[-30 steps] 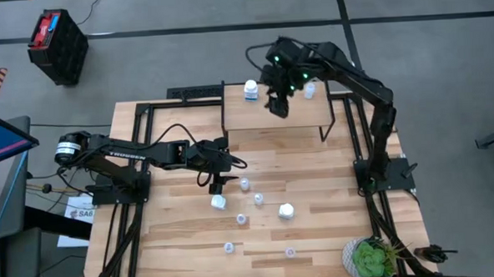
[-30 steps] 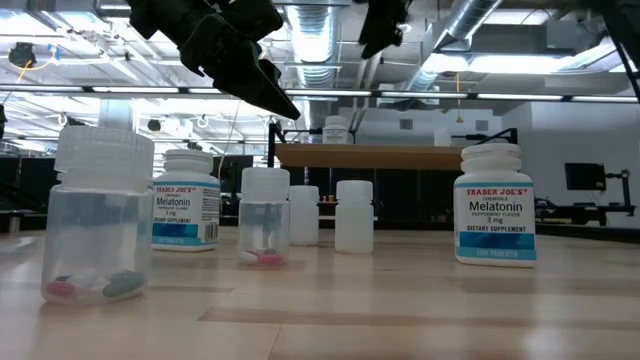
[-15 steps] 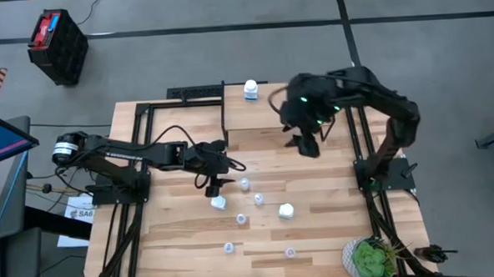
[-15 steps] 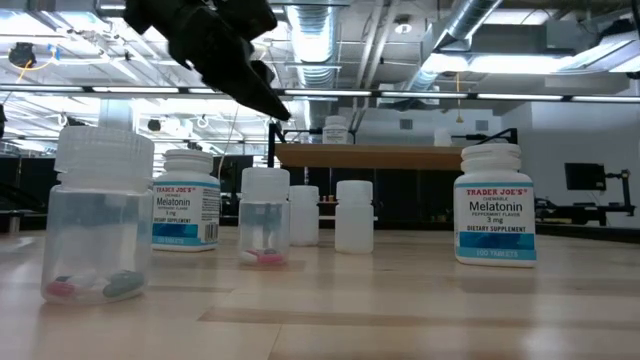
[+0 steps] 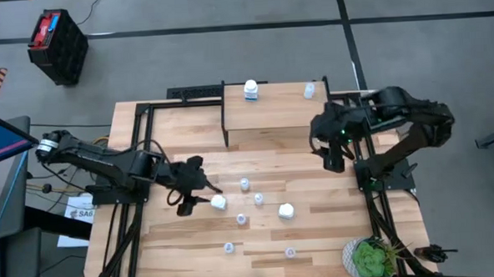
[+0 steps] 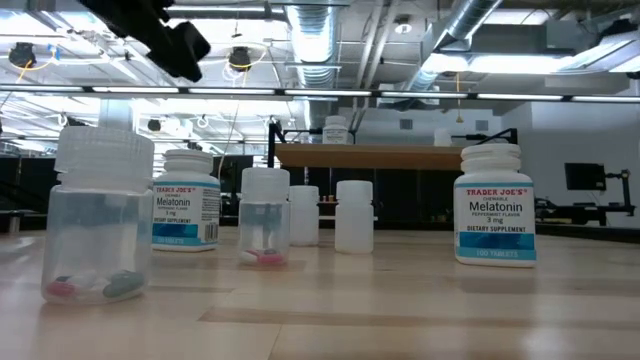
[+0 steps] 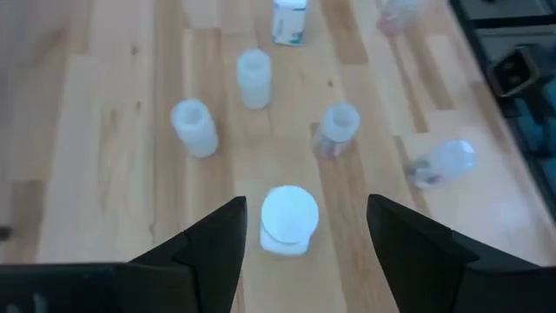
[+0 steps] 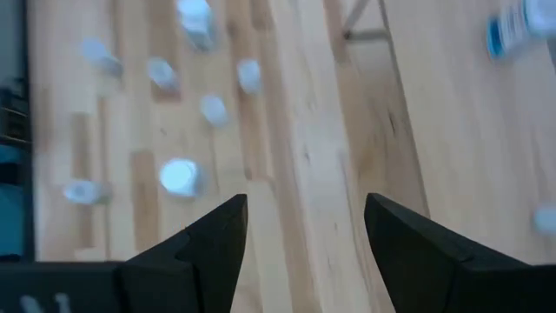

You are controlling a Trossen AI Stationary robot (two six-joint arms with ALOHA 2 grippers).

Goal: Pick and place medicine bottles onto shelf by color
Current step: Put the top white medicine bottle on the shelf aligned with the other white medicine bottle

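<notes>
Now I look from the left side of the table [image 5: 193,241] to the right. My left gripper [image 5: 189,199] hangs well above the boards, and its two fingers stand apart with nothing between them. Below it sits a white bottle [image 5: 219,201]; in the left wrist view that white bottle [image 7: 288,217] shows right between the two dark fingers [image 7: 208,252], but they do not touch it.

Next come the small clear bottles [image 5: 245,184] spread over the middle of the table, each one standing apart from the others. A second white bottle [image 5: 287,210] stands among them. From table height I can read "Melatonin" on its label [image 6: 496,205], and one clear bottle [image 6: 98,215] very close to the camera has pills in the bottom.

Behind them is the shelf [image 5: 271,112]. On it stands a white bottle with a blue label [image 5: 251,90] near the left back edge, and a small clear bottle [image 5: 310,90] near the right back corner.

Last is my right gripper [image 5: 335,158], up in the air beside the right end of the shelf. Its fingers are spread wide and hold nothing.
</notes>
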